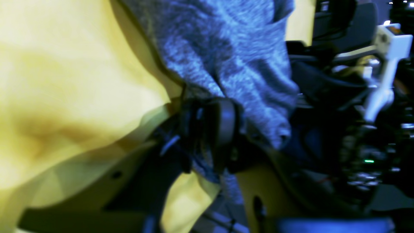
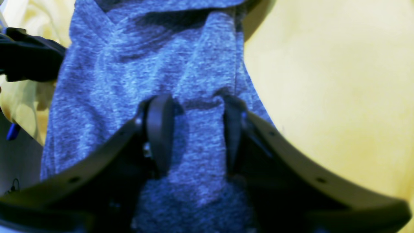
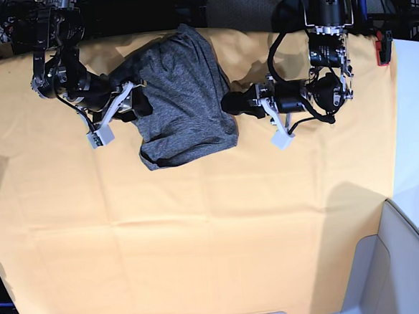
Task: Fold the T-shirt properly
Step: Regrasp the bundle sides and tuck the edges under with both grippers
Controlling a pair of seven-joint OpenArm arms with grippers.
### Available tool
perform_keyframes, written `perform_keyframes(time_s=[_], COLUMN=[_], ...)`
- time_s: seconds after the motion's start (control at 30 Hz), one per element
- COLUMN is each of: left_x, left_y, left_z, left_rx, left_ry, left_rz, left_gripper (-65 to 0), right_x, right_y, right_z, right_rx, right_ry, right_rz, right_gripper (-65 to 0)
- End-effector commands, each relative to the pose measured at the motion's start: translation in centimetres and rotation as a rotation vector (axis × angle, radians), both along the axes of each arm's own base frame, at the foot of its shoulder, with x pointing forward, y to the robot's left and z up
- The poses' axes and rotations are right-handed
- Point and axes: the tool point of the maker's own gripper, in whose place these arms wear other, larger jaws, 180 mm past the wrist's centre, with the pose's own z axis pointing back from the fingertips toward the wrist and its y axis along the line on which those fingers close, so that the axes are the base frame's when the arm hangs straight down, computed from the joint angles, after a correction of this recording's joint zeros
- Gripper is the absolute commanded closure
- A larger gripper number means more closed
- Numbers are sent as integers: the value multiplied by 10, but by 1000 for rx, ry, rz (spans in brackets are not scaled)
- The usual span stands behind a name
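The yellow-orange table cloth (image 3: 200, 229) covers the whole surface, and the T-shirt (image 3: 184, 101) lies bunched near its far edge, between my two arms. My left gripper (image 1: 207, 136) is clamped on the shirt's side edge, with cloth bunched at the pads, while my right gripper (image 2: 194, 129) stands with fingers apart, straddling a ridge of fabric on the opposite side, probably so both sides can be drawn out together. Open cloth toward the near edge leaves ample room for spreading.

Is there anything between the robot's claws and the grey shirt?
No. The right gripper straddles a ridge of the T-shirt, and the left gripper has closed on the shirt's edge. Only the yellow cloth lies underneath.
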Motion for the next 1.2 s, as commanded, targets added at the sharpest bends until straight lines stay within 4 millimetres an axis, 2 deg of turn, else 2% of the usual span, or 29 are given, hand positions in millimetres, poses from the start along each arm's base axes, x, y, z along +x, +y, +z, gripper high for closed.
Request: perform_keyframes(time_s=[0.0, 0.1, 0.23, 0.4, 0.57, 0.73, 0.97, 1.17], left_x=[-5, -2, -6, 15, 34, 52, 70, 77], left_y=[-17, -18, -29, -31, -30, -30, -28, -44], left_z=[-2, -3, -1, 11, 18, 31, 31, 27], left_rx=[-55, -60, -55, -48, -41, -39, -38, 0], left_ry=[44, 51, 45, -4, 35, -3, 16, -6], left_rz=[-12, -11, -65, -77, -47, -43, -28, -62], left_gripper=[-53, -32, -4, -5, -5, -5, -5, -5], right_x=[7, 7, 1, -12, -29, -37, -43, -50], right_y=[0, 0, 1, 3, 3, 7, 21, 25], right_z=[12, 12, 7, -1, -11, -15, -17, -19], right_rx=[15, 15, 19, 30, 60, 101, 141, 154], right_ry=[-47, -47, -30, 1, 45, 70, 89, 106], right_rz=[2, 2, 1, -11, -61, -110, -117, -120], right_gripper=[-197, -155, -102, -61, -58, -58, -58, -58])
